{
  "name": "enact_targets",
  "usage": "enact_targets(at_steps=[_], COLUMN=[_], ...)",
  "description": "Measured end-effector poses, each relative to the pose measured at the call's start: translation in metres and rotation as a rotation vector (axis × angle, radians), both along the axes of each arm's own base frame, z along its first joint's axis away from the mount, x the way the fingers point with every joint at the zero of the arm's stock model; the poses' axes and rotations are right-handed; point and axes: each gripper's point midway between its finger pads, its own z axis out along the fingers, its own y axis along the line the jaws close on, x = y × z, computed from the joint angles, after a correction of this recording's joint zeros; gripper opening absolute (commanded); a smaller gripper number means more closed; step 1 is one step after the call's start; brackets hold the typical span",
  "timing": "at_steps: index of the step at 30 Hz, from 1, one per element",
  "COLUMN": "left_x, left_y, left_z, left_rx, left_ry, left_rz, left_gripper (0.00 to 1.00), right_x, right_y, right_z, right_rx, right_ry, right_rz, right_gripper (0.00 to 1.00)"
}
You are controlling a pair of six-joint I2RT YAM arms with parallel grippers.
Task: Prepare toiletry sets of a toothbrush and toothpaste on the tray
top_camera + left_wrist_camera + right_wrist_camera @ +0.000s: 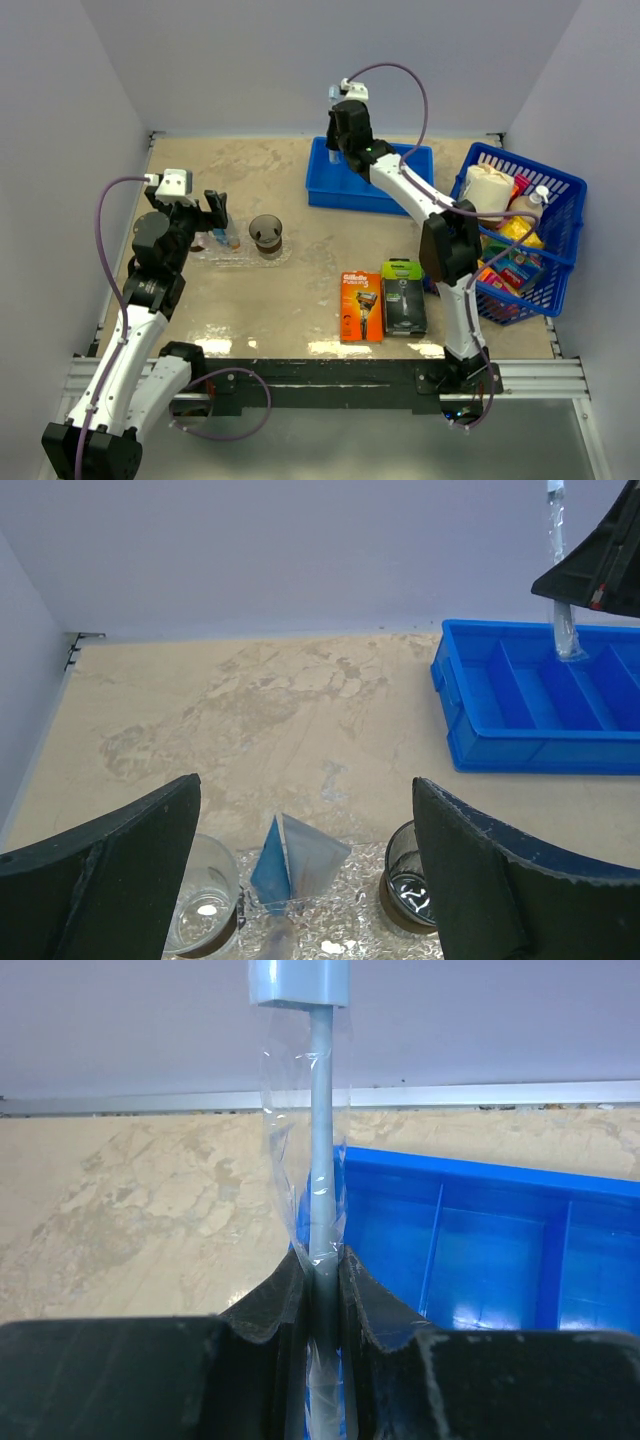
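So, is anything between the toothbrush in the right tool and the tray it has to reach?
Nothing lies on the table between the blue bin, where the right tool clamps the toothbrush, and the tray. But the left tool hangs open over the tray, and a brownish cup stands at its bin-side end.

Table (300,290) — tray (245,261), bin (330,196), basket (562,180), razor pks (362,305)

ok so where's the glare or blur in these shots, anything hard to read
Top external: white glare patches on the table near the front edge. Left wrist: the clear tray sparkles with speckled highlights. Right wrist: the toothbrush wrapper carries streaky reflections, and the right gripper is dark, close and nearly featureless.
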Motion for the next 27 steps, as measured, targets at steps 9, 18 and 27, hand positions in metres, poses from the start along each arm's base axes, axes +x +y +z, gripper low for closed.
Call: enact_targets(at_steps=[9, 18, 27], left_x=[-0.001, 0.001, 0.021], left_y=[-0.003, -0.017, -0.059], left_z=[0.002, 0.008, 0.049], left_rx=[-0.002, -0.019, -0.094], left_ry=[-0.006, -0.032, -0.060], left_rz=[-0.016, -0.092, -0.274], left_gripper=[0.90, 0.85, 0.85], right_x=[-0.042, -0.102, -0.159], right_y=[0.019, 0.049, 0.055], right_z=[0.022, 0.049, 0.097], right_rx=[-0.042, -0.087, -0.038], right_ry=[-0.037, -0.086, -0.157], right_rz=[0.096, 0.230, 0.346], right_gripper=[0.03, 0.03, 0.03])
